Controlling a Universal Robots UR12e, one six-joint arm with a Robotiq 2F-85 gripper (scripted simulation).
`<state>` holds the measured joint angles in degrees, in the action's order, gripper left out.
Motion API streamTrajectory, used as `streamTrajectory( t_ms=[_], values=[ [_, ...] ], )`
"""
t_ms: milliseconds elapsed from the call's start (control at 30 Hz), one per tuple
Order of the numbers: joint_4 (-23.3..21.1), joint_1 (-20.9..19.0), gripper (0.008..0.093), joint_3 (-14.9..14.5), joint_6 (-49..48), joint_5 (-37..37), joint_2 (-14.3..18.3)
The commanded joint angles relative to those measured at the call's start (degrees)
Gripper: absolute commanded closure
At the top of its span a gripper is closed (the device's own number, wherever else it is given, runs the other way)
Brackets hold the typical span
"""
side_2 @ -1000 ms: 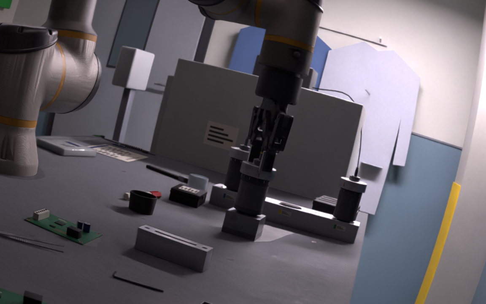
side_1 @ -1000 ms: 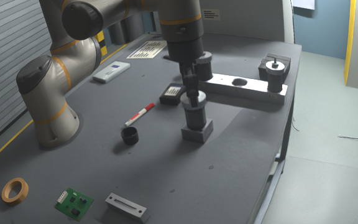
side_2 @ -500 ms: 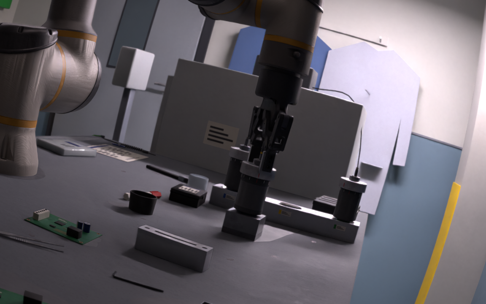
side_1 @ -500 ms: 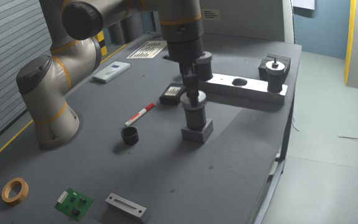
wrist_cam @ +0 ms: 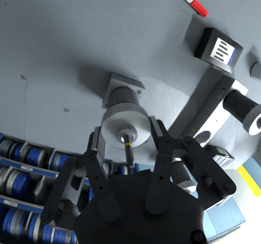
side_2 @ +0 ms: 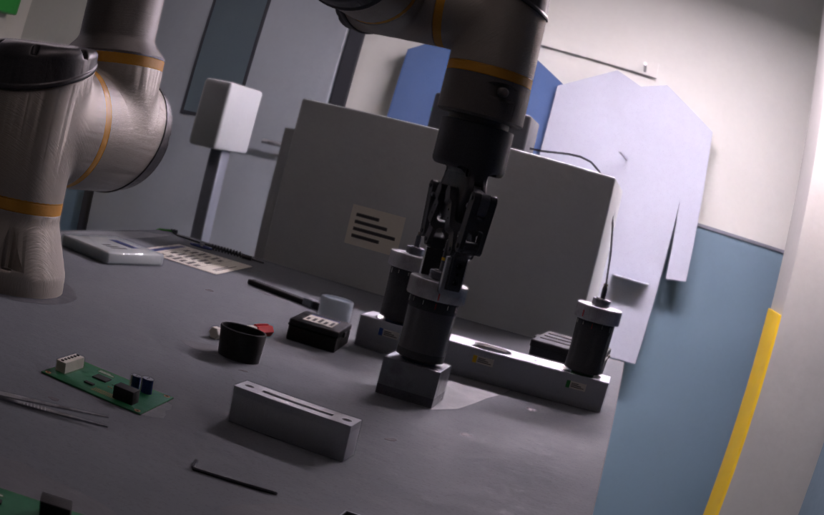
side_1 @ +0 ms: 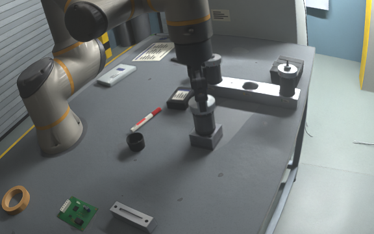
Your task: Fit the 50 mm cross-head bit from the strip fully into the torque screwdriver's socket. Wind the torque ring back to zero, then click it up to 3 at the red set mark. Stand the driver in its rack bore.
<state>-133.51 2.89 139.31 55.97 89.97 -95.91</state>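
Observation:
The cross-head bit [wrist_cam: 128, 149] stands in the socket at the top of the torque screwdriver [side_1: 203, 118]. The driver stands upright in a square grey holder block [side_1: 205, 137] in the middle of the bench. My gripper [wrist_cam: 125, 135] comes straight down over the driver and grips its pale torque ring [wrist_cam: 125, 127] [side_2: 436, 293] from two sides. A thin yellow mark shows on the bit's shaft. The long pale rack [side_1: 255, 92] lies behind, with an empty bore [side_1: 250, 85] at its middle. The bit strip [side_2: 293, 417] lies near the front edge.
The robot's base [side_1: 55, 130] stands at the left. Two other drivers [side_1: 287, 79] [side_1: 213, 68] stand at the rack's ends. A black cup [side_1: 135, 141], a red-and-white marker [side_1: 146, 119], a small black box [side_1: 180, 98], a circuit board [side_1: 77, 213] and a tape roll [side_1: 15, 199] lie about.

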Motion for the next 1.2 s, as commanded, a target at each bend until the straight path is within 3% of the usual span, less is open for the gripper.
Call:
streamTrajectory(
  t_ms=[0,467,1167],
  values=[
    [0.0,0.0,0.0364,0.0,0.0,0.0,0.0],
    [0.0,0.0,0.0084,0.0,0.0,0.0,0.0],
    [1.3,0.0,0.008,-0.5,0.0,0.0,-0.8]
  ],
)
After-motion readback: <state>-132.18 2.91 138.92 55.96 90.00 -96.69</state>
